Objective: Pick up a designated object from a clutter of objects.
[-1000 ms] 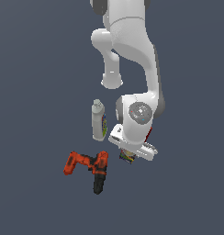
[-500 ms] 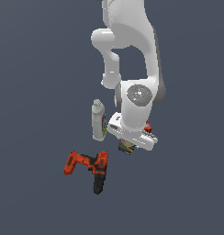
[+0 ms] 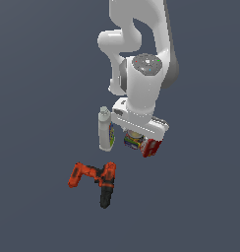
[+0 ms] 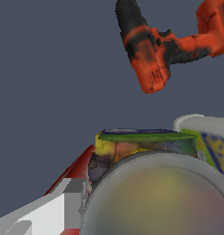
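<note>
Clutter sits on a plain dark grey ground under the white Franka arm [image 3: 141,88]. At the centre is the small short cylindrical can [image 3: 133,140] with a silvery-grey top and a dark label marked green and yellow; in the wrist view the can [image 4: 150,183] fills the near field, its round top blurred. The arm's gripper [image 3: 137,134] hangs directly over it, hand covering its top. The fingers are clenched on the can. The white bottle [image 3: 106,129] stands upright just beside the can on the exterior view's left. The red box [image 3: 151,147] touches the can's other side. The orange-and-black power drill [image 3: 96,180] lies apart, nearer the camera.
</note>
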